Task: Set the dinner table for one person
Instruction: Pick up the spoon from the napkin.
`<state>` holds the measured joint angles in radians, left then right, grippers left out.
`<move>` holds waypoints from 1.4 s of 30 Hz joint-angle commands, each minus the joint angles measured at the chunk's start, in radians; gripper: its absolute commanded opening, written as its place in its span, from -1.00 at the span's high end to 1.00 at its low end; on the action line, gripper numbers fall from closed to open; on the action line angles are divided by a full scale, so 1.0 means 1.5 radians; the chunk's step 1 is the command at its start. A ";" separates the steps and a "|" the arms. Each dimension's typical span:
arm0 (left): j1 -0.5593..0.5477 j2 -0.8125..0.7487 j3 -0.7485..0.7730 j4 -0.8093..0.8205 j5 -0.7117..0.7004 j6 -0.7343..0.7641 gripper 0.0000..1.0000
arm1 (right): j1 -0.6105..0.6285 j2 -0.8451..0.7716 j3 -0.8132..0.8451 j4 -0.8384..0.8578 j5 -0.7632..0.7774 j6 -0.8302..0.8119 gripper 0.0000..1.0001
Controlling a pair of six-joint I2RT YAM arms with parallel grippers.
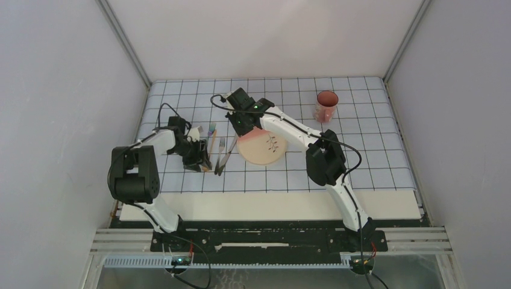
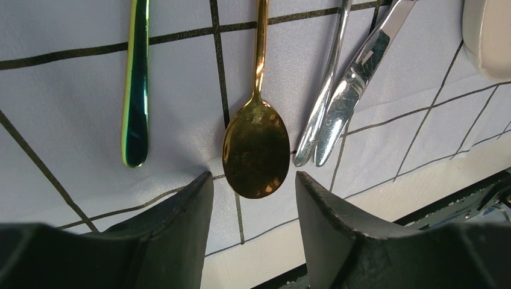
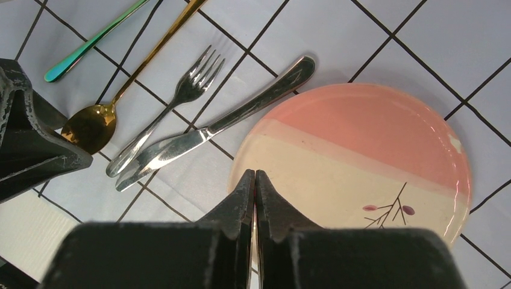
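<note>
A pink and cream plate [image 1: 265, 149] [image 3: 361, 156] lies on the gridded cloth over the dinner table [image 1: 271, 206]. My right gripper [image 1: 246, 126] [image 3: 255, 174] is shut on nothing, above the plate's rim. Left of the plate lie a silver knife [image 3: 241, 114], a silver fork [image 3: 181, 102], a gold spoon [image 2: 256, 147] [image 3: 90, 126] and a green iridescent utensil [image 2: 135, 108]. My left gripper [image 1: 202, 161] [image 2: 254, 180] stands open just past the gold spoon's bowl and holds nothing.
A reddish cup [image 1: 326, 106] stands upright at the cloth's back right. The pale-blue gridded cloth [image 1: 361, 150] covers most of the table, with a bare cream strip along the near edge. Grey walls close in on both sides.
</note>
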<state>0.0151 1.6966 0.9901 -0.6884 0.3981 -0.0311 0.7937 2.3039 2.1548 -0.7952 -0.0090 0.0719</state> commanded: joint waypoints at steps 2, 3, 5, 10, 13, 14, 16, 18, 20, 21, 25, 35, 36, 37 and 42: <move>-0.007 0.018 0.047 0.025 0.000 -0.021 -0.16 | -0.009 -0.056 0.002 0.025 0.009 -0.011 0.83; -0.010 0.021 0.049 0.027 -0.002 -0.022 -0.16 | -0.011 -0.057 0.001 0.024 0.010 -0.011 0.83; -0.014 0.025 0.053 0.031 -0.004 -0.022 -0.15 | -0.014 -0.062 -0.006 0.028 0.009 -0.012 0.83; -0.022 0.038 0.066 0.032 -0.008 -0.024 -0.08 | -0.019 -0.070 -0.021 0.032 0.007 -0.011 0.84; -0.025 0.041 0.071 0.033 -0.011 -0.025 0.02 | -0.020 -0.073 -0.026 0.034 0.007 -0.012 0.85; -0.025 0.040 0.071 0.033 -0.010 -0.025 0.06 | -0.021 -0.074 -0.027 0.034 0.006 -0.012 0.86; -0.027 0.038 0.070 0.031 -0.009 -0.025 0.20 | -0.022 -0.076 -0.029 0.035 0.006 -0.012 0.86; -0.027 0.037 0.068 0.030 -0.006 -0.024 0.28 | -0.022 -0.078 -0.033 0.036 0.004 -0.011 0.88; -0.027 0.037 0.068 0.026 -0.004 -0.022 0.35 | -0.022 -0.076 -0.035 0.036 0.005 -0.011 0.88; -0.027 0.037 0.068 0.025 -0.002 -0.020 0.41 | -0.023 -0.077 -0.036 0.037 0.004 -0.012 0.88; -0.027 0.037 0.073 0.016 -0.002 -0.017 0.73 | -0.023 -0.077 -0.036 0.036 0.002 -0.011 0.89; -0.028 0.023 0.077 -0.005 0.012 -0.008 0.88 | -0.021 -0.075 -0.043 0.039 0.000 -0.011 0.91; -0.028 0.023 0.077 -0.009 0.018 -0.008 0.72 | -0.021 -0.075 -0.043 0.038 0.000 -0.011 0.91; -0.028 0.022 0.076 -0.012 0.022 -0.008 0.57 | -0.021 -0.076 -0.043 0.038 0.000 -0.012 0.90; -0.029 0.012 0.061 -0.022 0.054 -0.011 0.18 | -0.020 -0.079 -0.046 0.036 -0.005 -0.004 0.87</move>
<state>-0.0204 1.7523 1.0554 -0.6987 0.4149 -0.0532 0.7616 2.2570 2.0876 -0.7689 -0.0086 0.0658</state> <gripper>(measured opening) 0.393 0.061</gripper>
